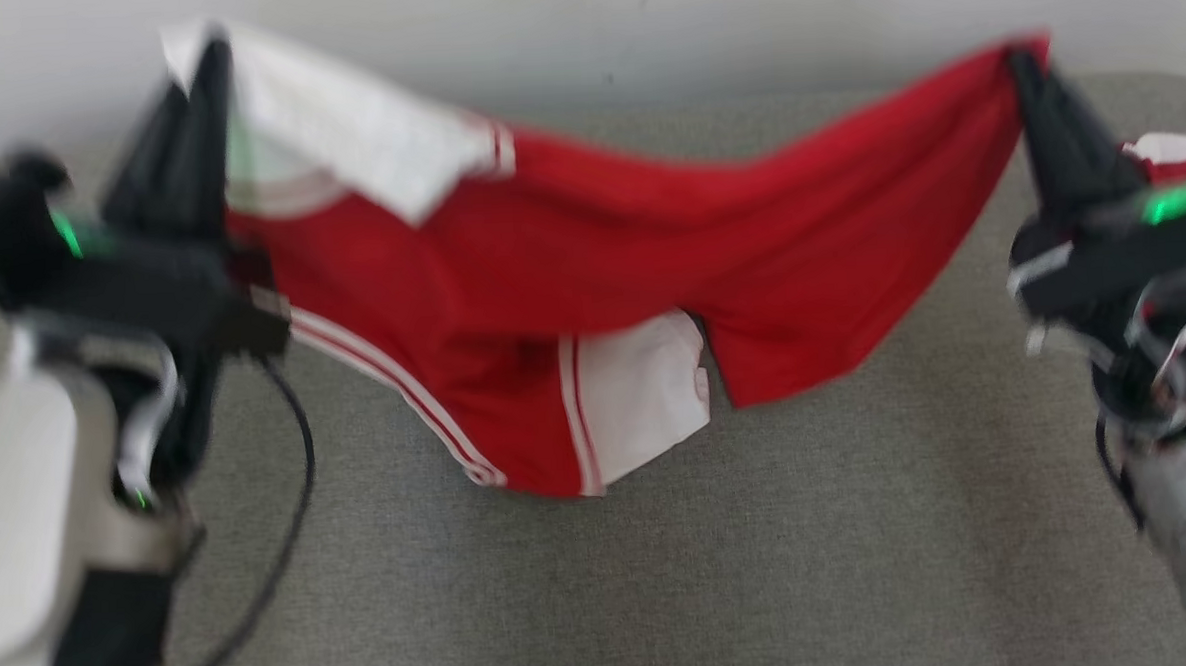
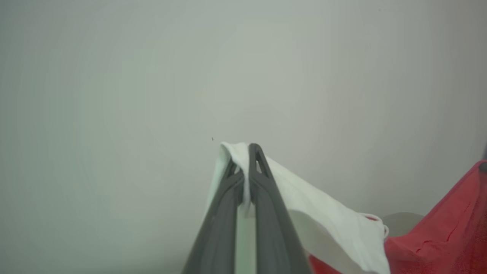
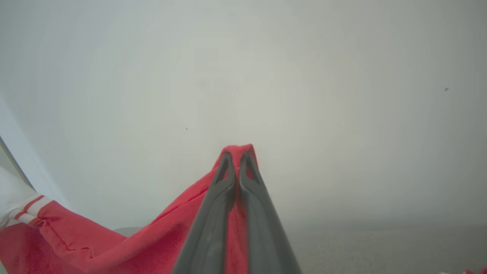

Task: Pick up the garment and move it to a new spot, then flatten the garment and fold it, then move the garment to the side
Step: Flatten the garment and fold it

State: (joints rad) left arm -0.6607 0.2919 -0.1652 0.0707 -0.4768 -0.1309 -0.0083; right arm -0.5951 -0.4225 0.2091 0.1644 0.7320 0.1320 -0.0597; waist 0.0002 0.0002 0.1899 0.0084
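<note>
At the left, the left gripper (image 1: 209, 64) stands raised, its fingers (image 2: 264, 190) pressed together on a white corner of the garment (image 1: 599, 243). In the left wrist view the white cloth pokes out between and above the tips. From there the garment, red with white sleeves and white stripes, hangs stretched across in a sagging span over the grey tabletop (image 1: 763, 566), its lower folds dropping near the middle. The head view is blurred, so I cannot tell whether the lowest fold touches the tabletop. At the right, the right gripper (image 1: 1024, 64) pinches a red corner, its fingers (image 3: 253, 190) closed tight on the cloth, with a red peak showing above the tips. A pale wall (image 1: 639, 21) lies behind.
</note>
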